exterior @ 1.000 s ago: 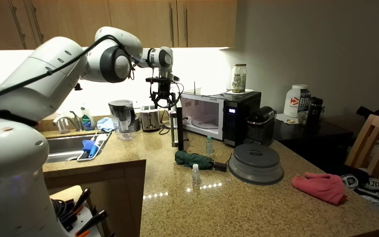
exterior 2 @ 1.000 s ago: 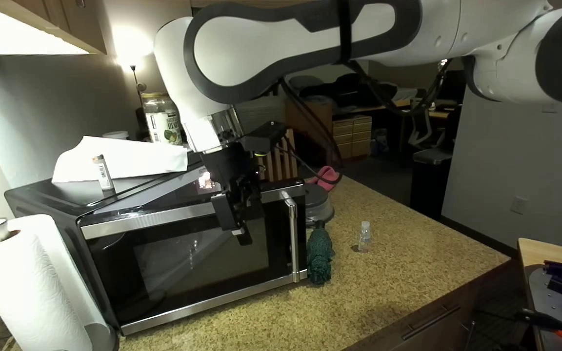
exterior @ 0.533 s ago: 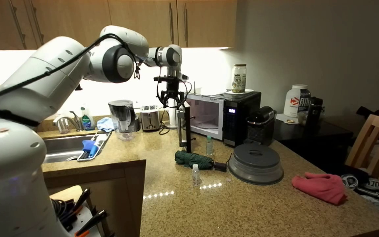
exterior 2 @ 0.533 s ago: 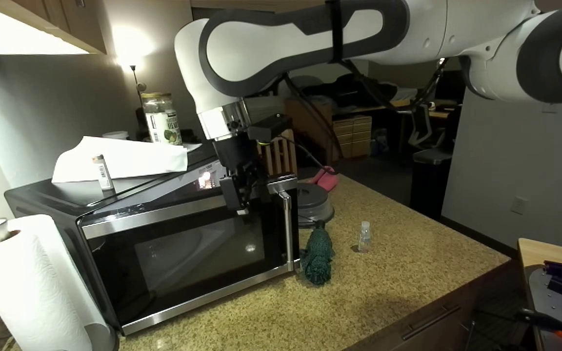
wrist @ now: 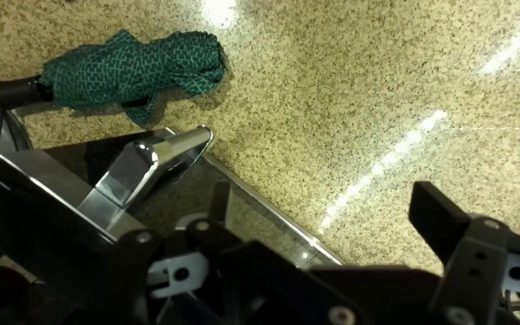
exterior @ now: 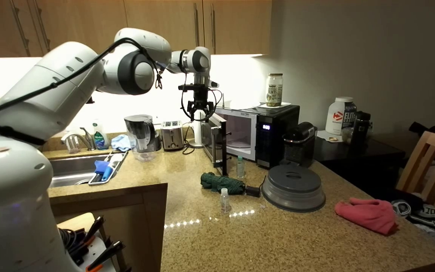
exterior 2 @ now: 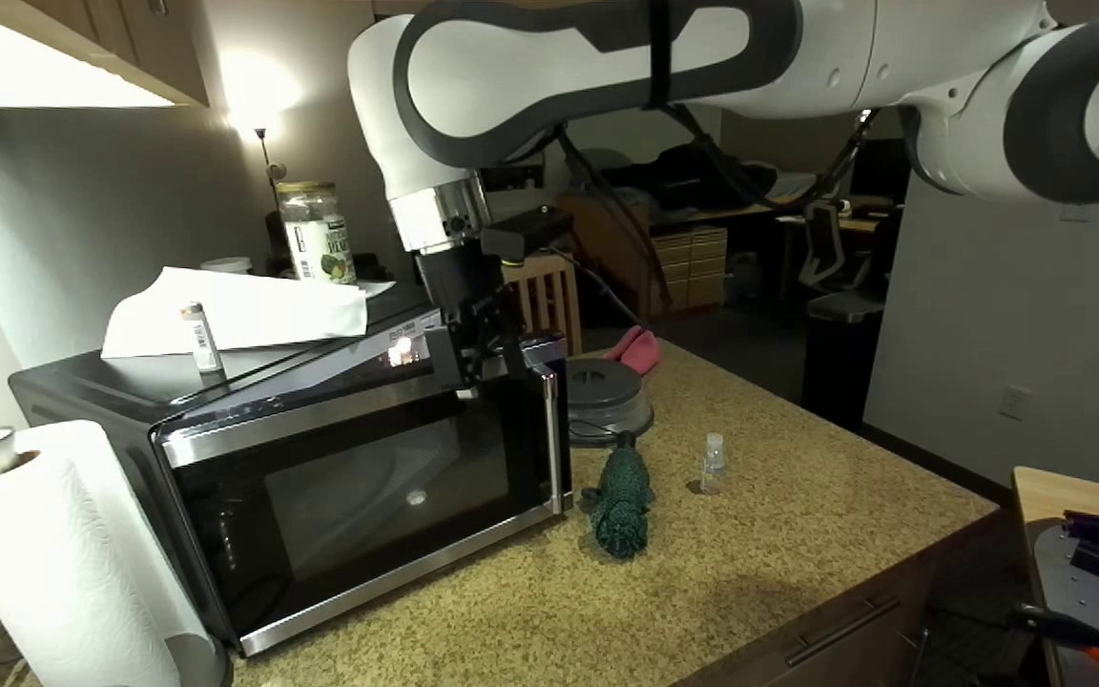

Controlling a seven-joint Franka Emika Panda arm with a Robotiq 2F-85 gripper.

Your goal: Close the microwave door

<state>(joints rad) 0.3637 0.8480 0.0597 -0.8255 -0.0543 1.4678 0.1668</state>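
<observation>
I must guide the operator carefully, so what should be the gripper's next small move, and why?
Probably a gentle push on the microwave door, toward the microwave: the door stands partly open, the pale interior shows, and the open gripper is by the door's outer side. Contact is unclear.

cupboards (exterior: 157, 26) higher than the end effector (wrist: 327, 207), a microwave (exterior: 266, 145) near it and a sink (exterior: 70, 170) well apart mark this a kitchen.

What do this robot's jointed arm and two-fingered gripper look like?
The glossy white, rounded arm has dark grey joint trim, a black cable strapped along it and a shiny silver wrist collar. The black gripper has blocky fingers and grey brackets.
</observation>
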